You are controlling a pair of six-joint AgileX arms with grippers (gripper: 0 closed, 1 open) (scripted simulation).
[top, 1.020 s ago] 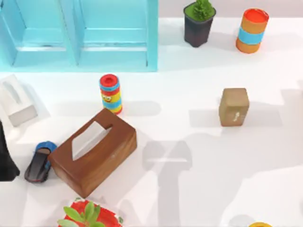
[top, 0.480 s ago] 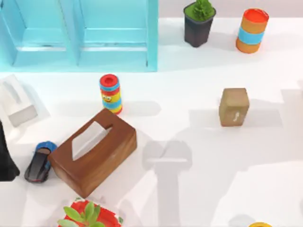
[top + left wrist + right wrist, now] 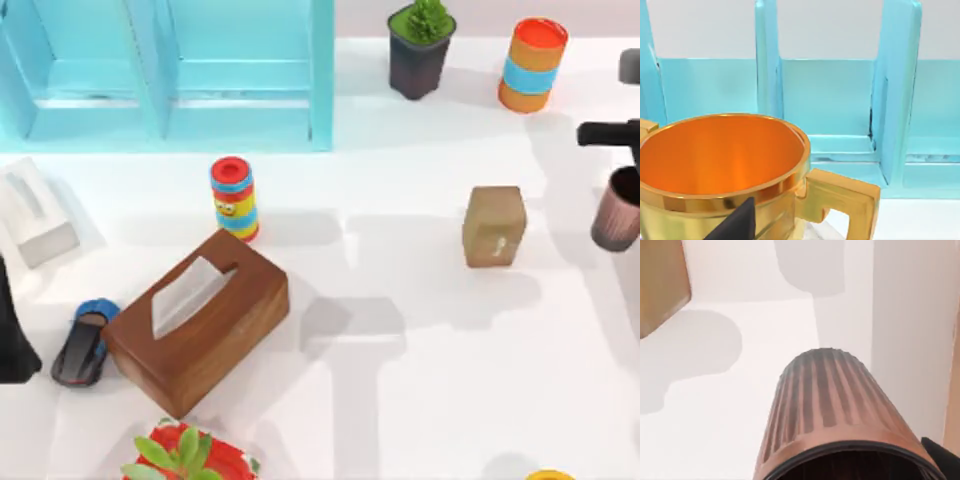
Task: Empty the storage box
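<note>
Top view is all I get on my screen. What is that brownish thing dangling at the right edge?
Observer: A ribbed copper-brown cup, held by the right claw. The right wrist view shows a dark rim around its open mouth.
Visitor: And the black shape at the left edge?
Observer: That is the left arm. Its wrist view has a shiny gold mug with an orange inside right up close.
Visitor: Does that mug have a handle?
Observer: Yes, a squared gold handle sticks out from its side, with the turquoise storage box standing behind it.
</note>
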